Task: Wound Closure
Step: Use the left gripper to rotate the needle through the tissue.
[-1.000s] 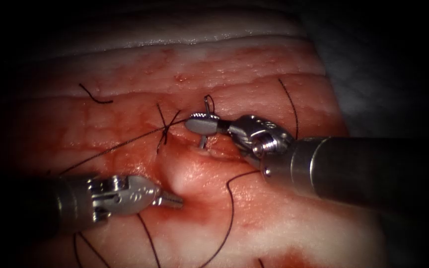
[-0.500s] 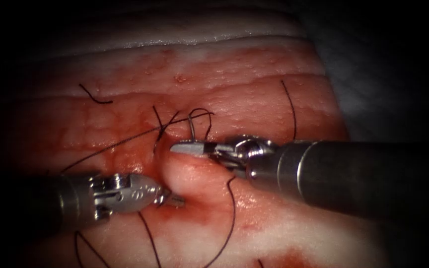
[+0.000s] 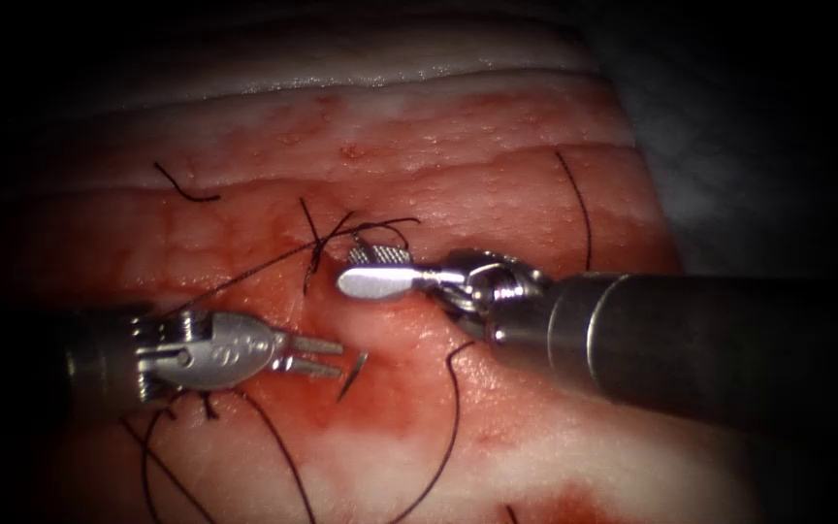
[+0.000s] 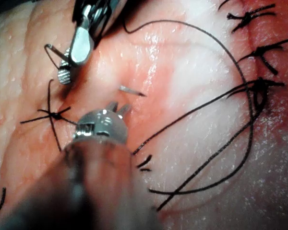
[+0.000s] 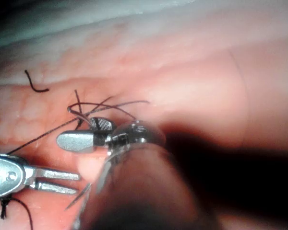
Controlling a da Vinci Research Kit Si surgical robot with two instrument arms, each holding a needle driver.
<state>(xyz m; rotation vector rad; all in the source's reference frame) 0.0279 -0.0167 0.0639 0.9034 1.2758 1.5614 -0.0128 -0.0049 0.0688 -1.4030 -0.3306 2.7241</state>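
The curved needle sits in the tissue (image 3: 497, 194) across the cut. Its dark tip (image 3: 351, 375) pokes out of the wet red surface just right of my left tool's jaws (image 3: 327, 355), which stand slightly open and hold nothing. In the left wrist view the tip (image 4: 132, 91) lies just beyond those jaws (image 4: 119, 108). My right tool (image 3: 366, 269) comes in from the right with its jaws open just below the needle's tail end (image 5: 73, 109), where black thread (image 3: 453, 417) loops away. It grips nothing.
A tied stitch (image 3: 319, 250) with short ends sits just left of the right tool. A loose cut end of thread (image 3: 184, 189) lies farther up and left. Long thread loops trail below both tools. Red fluid (image 3: 390, 408) pools around the needle's exit.
The right tool rolled and pushed the needle through, then opened and let it go. The left tool left the raised fold, drew back left and opened a little. The needle tip has come out.
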